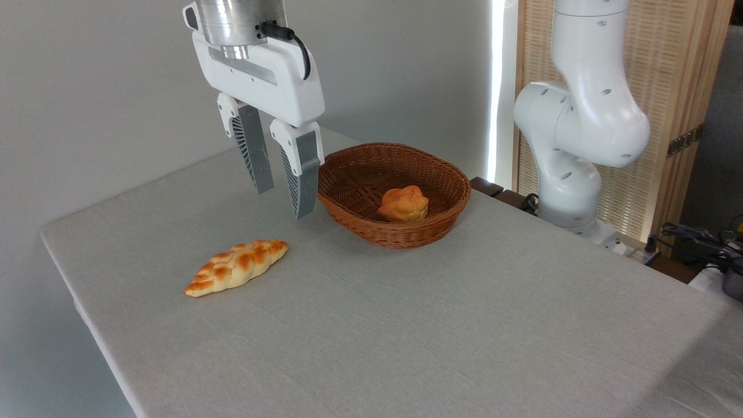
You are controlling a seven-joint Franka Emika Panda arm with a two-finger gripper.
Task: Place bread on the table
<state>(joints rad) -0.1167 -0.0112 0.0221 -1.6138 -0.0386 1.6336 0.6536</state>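
Cloth of plain light grey covers the table (441,325), which fills most of the view; the white Panda arm (580,116) stands at its far right edge, in front of a slatted wooden screen (673,87); a brown woven wicker basket (354,168) sits on the far middle of the cloth; the gripper (282,200) hangs above the table just left of the basket, its two ribbed grey fingers (255,152) pointing down with a wide gap between them, holding and touching nothing; a long braided loaf (237,266) with browned patches lies on the cloth in front of the gripper; the bread (404,204), a small knotted orange-golden bun, rests inside the basket.
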